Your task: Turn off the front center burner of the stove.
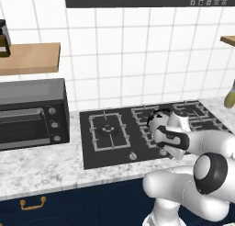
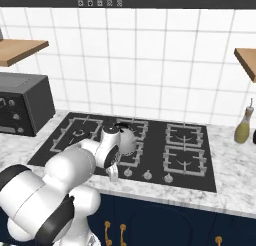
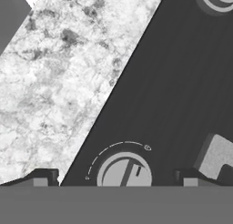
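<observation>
Because the job is to turn a knob, the hand (image 3: 111, 184) points straight down at the front edge of the stove (image 3: 182, 82), its two dark fingertips (image 3: 43, 176) spread wide with a silver knob (image 3: 125, 173) sitting in the gap between them. Neither tip touches the knob yet, so the hand has hold of nothing; it looks lined up to close on it, though whether this is the front center burner's knob I can only judge from its place in the row. The slot on the knob stands slightly tilted inside its dial arc, which suits a burner not yet switched off.

Seen from the base, the hand (image 2: 113, 174) hangs over the row of knobs (image 2: 148, 175) near the stove's front edge, with the wrist bent low so the fingers come in from above. Wire grates (image 2: 182, 135) cover the burners behind. The stove (image 1: 108, 133) is set into the marble counter (image 1: 41, 167), just right of a toaster oven (image 1: 32, 112). A bottle (image 2: 244, 126) stands on the counter well off to the right.
</observation>
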Robot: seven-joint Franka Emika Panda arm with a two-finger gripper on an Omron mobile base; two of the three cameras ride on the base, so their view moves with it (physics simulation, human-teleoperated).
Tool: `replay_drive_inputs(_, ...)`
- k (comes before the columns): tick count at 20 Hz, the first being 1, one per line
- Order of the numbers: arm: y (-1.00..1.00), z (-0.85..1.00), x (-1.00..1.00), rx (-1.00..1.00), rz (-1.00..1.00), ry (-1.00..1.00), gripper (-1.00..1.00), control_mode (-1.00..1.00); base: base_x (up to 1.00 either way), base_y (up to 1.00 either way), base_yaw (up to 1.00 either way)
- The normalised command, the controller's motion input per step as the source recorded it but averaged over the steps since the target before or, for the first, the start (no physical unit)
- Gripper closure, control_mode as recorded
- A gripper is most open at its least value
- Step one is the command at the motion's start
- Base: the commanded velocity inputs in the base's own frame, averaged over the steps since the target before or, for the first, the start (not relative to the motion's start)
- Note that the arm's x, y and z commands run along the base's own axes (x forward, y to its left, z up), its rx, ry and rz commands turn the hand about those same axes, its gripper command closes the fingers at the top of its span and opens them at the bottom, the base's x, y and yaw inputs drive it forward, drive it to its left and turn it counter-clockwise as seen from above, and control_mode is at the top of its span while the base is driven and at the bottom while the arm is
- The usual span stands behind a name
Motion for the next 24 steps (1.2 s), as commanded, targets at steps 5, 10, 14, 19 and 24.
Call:
replay_drive_inputs(5, 0.0, -0.01, 0.12, 0.0, 0.0, 0.0, 1.0, -1.0, 0.0, 0.0, 0.0)
replay_drive_inputs(10, 0.0, -0.02, 0.01, 0.0, 0.01, 0.01, 1.0, -1.0, 0.0, 0.0, 0.0)
replay_drive_inputs(14, 0.0, -0.02, 0.0, 0.0, 0.0, 0.0, 1.0, -1.0, 0.0, 0.0, 0.0)
replay_drive_inputs(19, 0.0, -0.08, 0.0, 0.0, -0.03, 0.02, 1.0, -1.0, 0.0, 0.0, 0.0)
replay_drive_inputs(24, 0.0, -0.03, 0.0, 0.01, -0.29, 0.11, 1.0, -1.0, 0.0, 0.0, 0.0)
